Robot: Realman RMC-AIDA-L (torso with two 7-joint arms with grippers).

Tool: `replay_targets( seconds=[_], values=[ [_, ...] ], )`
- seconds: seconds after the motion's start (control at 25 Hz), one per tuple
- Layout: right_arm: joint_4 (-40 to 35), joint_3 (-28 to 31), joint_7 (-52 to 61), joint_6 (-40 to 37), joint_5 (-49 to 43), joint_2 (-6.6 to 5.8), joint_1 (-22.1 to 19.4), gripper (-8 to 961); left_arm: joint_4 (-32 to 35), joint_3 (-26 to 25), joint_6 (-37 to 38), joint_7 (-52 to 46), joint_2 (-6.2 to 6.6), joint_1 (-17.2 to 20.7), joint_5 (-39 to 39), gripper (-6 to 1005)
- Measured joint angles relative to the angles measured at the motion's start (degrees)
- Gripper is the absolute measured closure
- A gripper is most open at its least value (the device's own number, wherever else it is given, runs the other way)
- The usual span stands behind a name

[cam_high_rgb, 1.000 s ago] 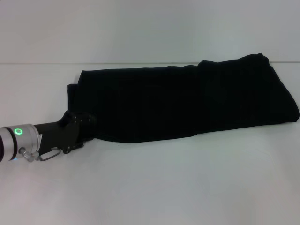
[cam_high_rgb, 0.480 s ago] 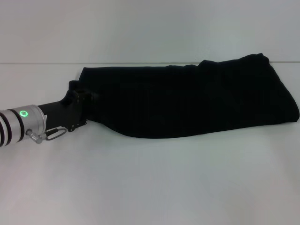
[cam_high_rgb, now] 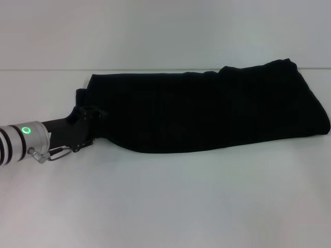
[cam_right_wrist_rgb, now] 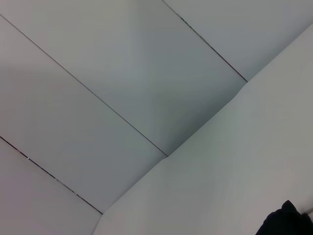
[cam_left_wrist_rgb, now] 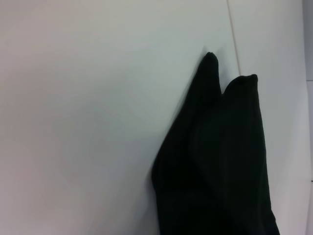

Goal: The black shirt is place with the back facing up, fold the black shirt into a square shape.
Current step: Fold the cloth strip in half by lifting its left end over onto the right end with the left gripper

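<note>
My left arm comes in from the left edge of the scene, low over the white table [cam_high_rgb: 165, 206], its silver wrist ring showing a green light, and my left gripper [cam_high_rgb: 89, 114] sits at the left end of the black shirt [cam_high_rgb: 207, 111], right against the near-left corner of the cloth. The gripper's black body merges with the black fabric there, so though my fingers are partly open, I cannot tell whether they have any cloth between them. The black shirt lies folded into a long band across the middle of the table, running from my gripper on the left to well over on the right; its far edge follows close to the seam between two parts of the table top, and its near edge slants, sitting nearer to me at the left and rising farther away toward the right. The right end is the widest and bulkiest part, with a thicker layer doubled over on top. No lettering shows on the side facing up. From my left wrist camera the black shirt [cam_left_wrist_rgb: 220, 161] appears as a dark tapering mass ending in two soft points against the pale table. My right gripper is out of sight; its wrist camera catches only white panels and a small dark scrap of the black shirt [cam_right_wrist_rgb: 286, 220] at the corner.
</note>
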Motion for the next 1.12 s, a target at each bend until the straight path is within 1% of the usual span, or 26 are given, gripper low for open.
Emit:
replay_targets(
  seconds=[0.32,0.56,0.8,0.92,1.12],
  values=[
    [0.0,0.0,0.1,0.0,0.0,0.07,-0.1,283,0.0,0.6,-1.0,-0.3,0.25,-0.5,0.1,477],
    [0.0,0.1,0.1,0.0,0.0,-0.01,0.0,283,0.4,2.4,-1.2,-0.3,-0.06,-1.0,0.1,494],
    [0.0,0.4,0.0,0.0,0.0,-0.05,-0.1,283,0.4,2.5,-1.3,-0.2,0.14,-0.9,0.0,762],
    [0.0,0.5,0.0,0.0,0.0,-0.05,-0.1,284,0.5,2.6,-1.3,0.0,0.17,-0.8,0.0,816],
    [0.0,0.5,0.1,0.0,0.0,-0.15,-0.2,284,1.5,2.7,-0.8,3.0,0.57,-0.4,0.1,907]
  ],
)
